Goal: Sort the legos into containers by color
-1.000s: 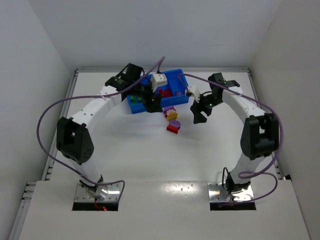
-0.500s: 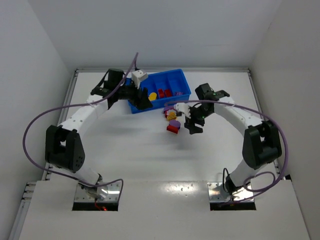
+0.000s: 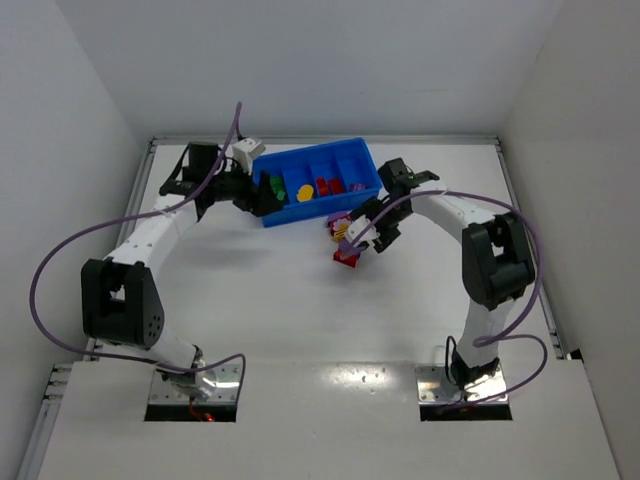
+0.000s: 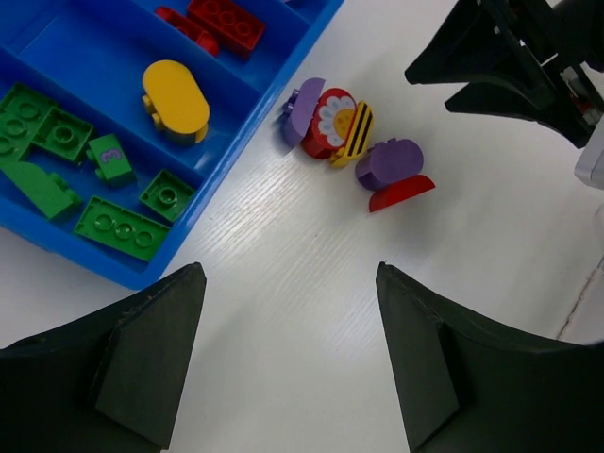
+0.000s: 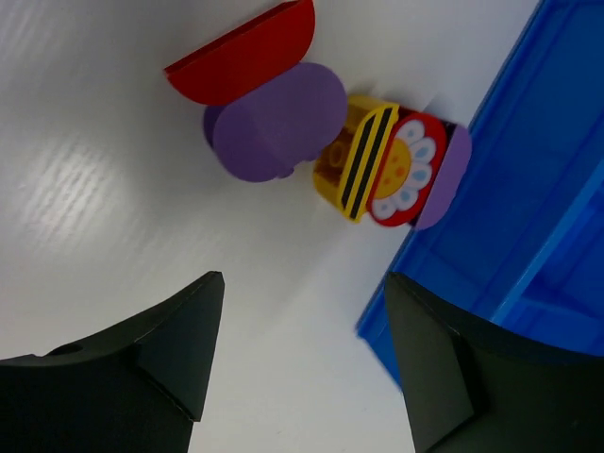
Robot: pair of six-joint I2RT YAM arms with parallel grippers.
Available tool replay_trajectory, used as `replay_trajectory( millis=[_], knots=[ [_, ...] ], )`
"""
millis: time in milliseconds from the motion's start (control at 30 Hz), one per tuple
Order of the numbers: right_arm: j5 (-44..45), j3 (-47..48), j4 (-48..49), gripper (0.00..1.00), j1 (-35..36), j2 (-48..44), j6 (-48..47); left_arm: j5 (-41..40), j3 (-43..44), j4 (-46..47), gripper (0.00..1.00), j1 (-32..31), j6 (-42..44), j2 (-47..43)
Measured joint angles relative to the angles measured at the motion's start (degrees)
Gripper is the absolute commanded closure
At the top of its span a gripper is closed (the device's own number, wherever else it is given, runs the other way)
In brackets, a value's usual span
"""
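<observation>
From above, the blue tray [image 3: 310, 211] sits at the far middle of the table [image 3: 260, 300]. The loose bricks [image 3: 345, 240] lie in a small cluster just beside its front wall. The left gripper [image 3: 258, 196] hangs at the tray's left end. The right gripper [image 3: 368, 236] is just right of the cluster.

In the left wrist view, the fingers [image 4: 142, 359] are spread wide and hold nothing. The green bricks [image 4: 66, 156] fill the tray's end compartment. A yellow brick [image 4: 175, 96] lies in the next one and red bricks [image 4: 222, 19] in the one after.

In the right wrist view, these fingers [image 5: 179, 349] are also parted and empty, with the cluster ahead of them. A purple round brick [image 5: 278, 123] touches a red half-round brick [image 5: 245, 57]. Whether the two are joined cannot be told. A striped yellow brick [image 5: 363, 156] and a red flower brick [image 5: 406, 175] sit closer to the tray.

The step in hand appears to be a pick from this cluster. To do it well, the right gripper should straddle one outer brick only and close on its flat sides. It should then lift straight up so the neighbours are not dragged.
</observation>
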Motion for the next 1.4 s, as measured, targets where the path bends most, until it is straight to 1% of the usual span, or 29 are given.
replay_trajectory(
  millis=[133,267,333,433,533,633,733,833,1167,1233,1267,1400],
  knots=[
    [-2.40,0.83,0.00,0.31,0.02,2.40,-6.56,-0.46,-0.22,0.11,0.21,1.64,-0.15,-0.04],
    [-5.22,4.13,-4.09,0.31,0.44,5.51,-9.35,-1.14,-1.99,0.04,0.21,3.19,-0.20,-0.85],
    [-6.27,6.08,-6.34,0.31,0.57,7.23,-9.99,-1.42,-2.84,0.00,0.21,3.50,-0.26,-1.25],
    [-7.50,8.00,-10.19,0.28,0.63,9.14,-10.43,-1.68,-3.89,-0.02,0.21,3.63,-0.39,-1.64],
    [-8.22,11.91,-17.05,0.26,0.98,11.61,-10.43,-1.90,-4.55,-0.15,0.21,3.65,-0.55,-1.79],
    [-8.66,15.39,-21.75,0.26,1.49,13.66,-10.45,-2.21,-4.63,-0.13,0.21,3.65,-0.57,-1.81],
    [-8.87,15.65,-24.81,0.26,1.70,13.84,-10.45,-2.34,-4.79,-0.11,0.21,3.65,-0.59,-1.81],
    [-9.14,15.65,-26.80,0.28,1.75,14.12,-10.45,-2.36,-4.90,-0.13,0.21,3.65,-0.57,-1.81],
    [-9.35,16.26,-24.65,0.29,1.75,16.94,-10.45,-2.36,-4.90,-0.13,0.21,3.65,-0.55,-1.75],
    [-9.38,16.61,-22.99,0.29,1.75,17.55,-10.45,-2.34,-4.90,-0.11,0.21,3.65,-0.55,-1.57],
    [-9.38,16.68,-21.97,0.31,1.75,17.70,-10.43,-2.32,-4.90,-0.09,0.21,3.65,-0.55,-1.40],
    [-9.42,16.68,-18.69,0.31,1.68,17.75,-8.81,-2.23,-4.87,-0.07,0.21,3.65,-0.55,-0.59]
  ],
)
